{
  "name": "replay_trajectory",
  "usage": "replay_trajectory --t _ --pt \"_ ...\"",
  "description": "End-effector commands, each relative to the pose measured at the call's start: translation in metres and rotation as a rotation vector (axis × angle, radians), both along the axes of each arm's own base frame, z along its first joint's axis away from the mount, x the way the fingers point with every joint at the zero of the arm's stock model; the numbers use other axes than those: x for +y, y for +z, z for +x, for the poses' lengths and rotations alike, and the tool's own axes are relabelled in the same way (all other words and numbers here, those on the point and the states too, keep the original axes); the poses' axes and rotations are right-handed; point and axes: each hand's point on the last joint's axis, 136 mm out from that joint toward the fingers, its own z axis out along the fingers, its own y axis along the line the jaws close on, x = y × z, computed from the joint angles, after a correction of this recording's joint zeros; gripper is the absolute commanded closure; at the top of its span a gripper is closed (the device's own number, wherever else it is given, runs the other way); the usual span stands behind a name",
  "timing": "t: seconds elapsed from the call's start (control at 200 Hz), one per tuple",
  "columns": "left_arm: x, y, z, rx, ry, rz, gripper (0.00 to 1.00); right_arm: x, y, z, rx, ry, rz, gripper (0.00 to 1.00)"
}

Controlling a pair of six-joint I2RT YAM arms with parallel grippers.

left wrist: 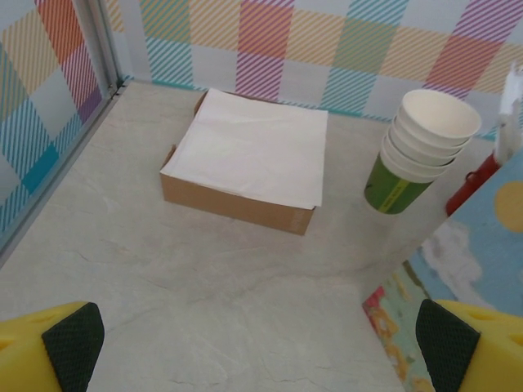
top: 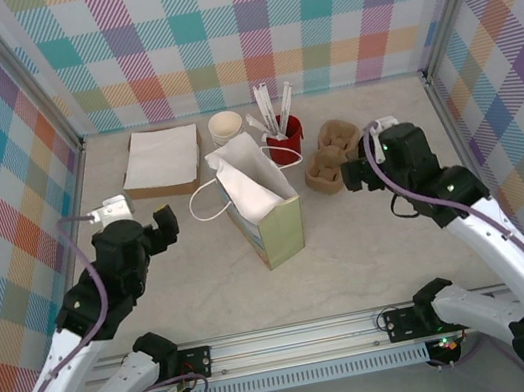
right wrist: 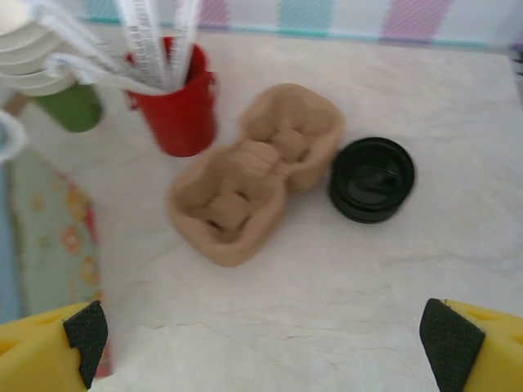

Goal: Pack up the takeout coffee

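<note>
Marble tabletop [top: 371, 238]: elbows bent, left gripper [top: 159, 224] and right gripper [top: 359, 172] flank paper bag [top: 267, 210], wide open, empty

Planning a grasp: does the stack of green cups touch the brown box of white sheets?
Apart. The left wrist view shows bare table between the cup stack and the brown box.

light: bright, even; shadows: soft, faint; R wrist view: slightly blurred

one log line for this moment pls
left gripper: open, empty, facing napkin box | right gripper: open, empty, facing cup carrier and black lid | paper bag: upright, mouth open
</note>
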Motion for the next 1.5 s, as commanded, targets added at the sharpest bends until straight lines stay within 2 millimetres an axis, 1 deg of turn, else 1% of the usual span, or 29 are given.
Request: replay_trajectory --t 0.0,0.12,0.205,0.21,0.345,0.365,0.48,0.63,0.755,0.85,0.97,0.99,1.01,1.105,1.19,1.29,1.335,1.355,1.395,1.42,1.465,1.495 --pt "0.007 -0.014 0.014 0.013 0.041 0.049 0.0 -0.021 -0.012 0.014 -0.075 -0.104 0.02 0.0" --pt "0.009 -0.04 0.031 0.052 0.044 0.017 0.0 -0.036 -0.045 0.022 -0.059 -0.139 -0.004 0.0" --pt "0.021 -0.058 0.041 0.057 0.092 -0.005 0.0 -0.045 -0.064 0.029 -0.064 -0.158 -0.031 0.0" --pt "0.022 -0.06 0.042 0.058 0.096 -0.007 0.0 -0.046 -0.068 0.03 -0.062 -0.157 -0.037 0.0" --pt "0.042 -0.091 0.05 0.072 0.164 -0.038 0.0 -0.05 -0.1 0.042 -0.076 -0.129 -0.037 0.0" --pt "0.043 -0.089 0.055 0.048 0.168 -0.048 0.0 -0.051 -0.104 0.043 -0.077 -0.128 -0.033 0.0" --pt "0.053 -0.109 0.06 0.078 0.197 -0.031 0.0 -0.055 -0.127 0.051 -0.092 -0.13 -0.025 0.0" --pt "0.055 -0.127 0.071 0.108 0.182 0.024 0.0 -0.054 -0.152 0.06 -0.127 -0.104 -0.027 0.0" --pt "0.053 -0.137 0.082 0.078 0.164 0.03 0.0 -0.053 -0.162 0.067 -0.162 -0.085 -0.028 0.0" --pt "0.053 -0.141 0.087 0.054 0.153 0.041 0.0 -0.052 -0.164 0.074 -0.199 -0.069 -0.021 0.0" --pt "0.049 -0.147 0.093 0.039 0.117 0.065 0.0 -0.046 -0.158 0.084 -0.258 -0.032 -0.008 0.0" --pt "0.049 -0.148 0.093 0.035 0.111 0.069 0.0 -0.046 -0.16 0.085 -0.253 -0.026 -0.008 0.0" --pt "0.048 -0.148 0.094 0.031 0.107 0.072 0.0 -0.044 -0.155 0.089 -0.284 -0.016 -0.004 0.0" --pt "0.049 -0.15 0.096 0.008 0.108 0.085 0.0 -0.038 -0.153 0.097 -0.319 0.019 0.003 0.0" --pt "0.049 -0.153 0.097 -0.013 0.101 0.092 0.0 -0.034 -0.163 0.103 -0.314 0.046 0.007 0.0" --pt "0.048 -0.157 0.101 -0.028 0.085 0.098 0.0 -0.039 -0.165 0.103 -0.315 0.043 0.035 0.0" --pt "0.047 -0.16 0.104 -0.032 0.078 0.099 0.0 -0.042 -0.172 0.102 -0.317 0.044 0.06 0.0" --pt "0.046 -0.16 0.106 -0.039 0.073 0.1 0.0 -0.043 -0.177 0.103 -0.31 0.043 0.067 0.0" --pt "0.046 -0.163 0.109 -0.04 0.065 0.106 0.0 -0.046 -0.177 0.111 -0.314 0.031 0.076 0.0" --pt "0.044 -0.164 0.112 -0.045 0.058 0.109 0.0 -0.047 -0.183 0.112 -0.243 0.039 0.096 0.0" --pt "0.043 -0.165 0.115 -0.063 0.049 0.117 0.0 -0.054 -0.181 0.117 -0.252 0.021 0.139 0.0" --pt "0.043 -0.165 0.117 -0.081 0.048 0.119 0.0 -0.059 -0.183 0.116 -0.224 -0.002 0.149 0.0"
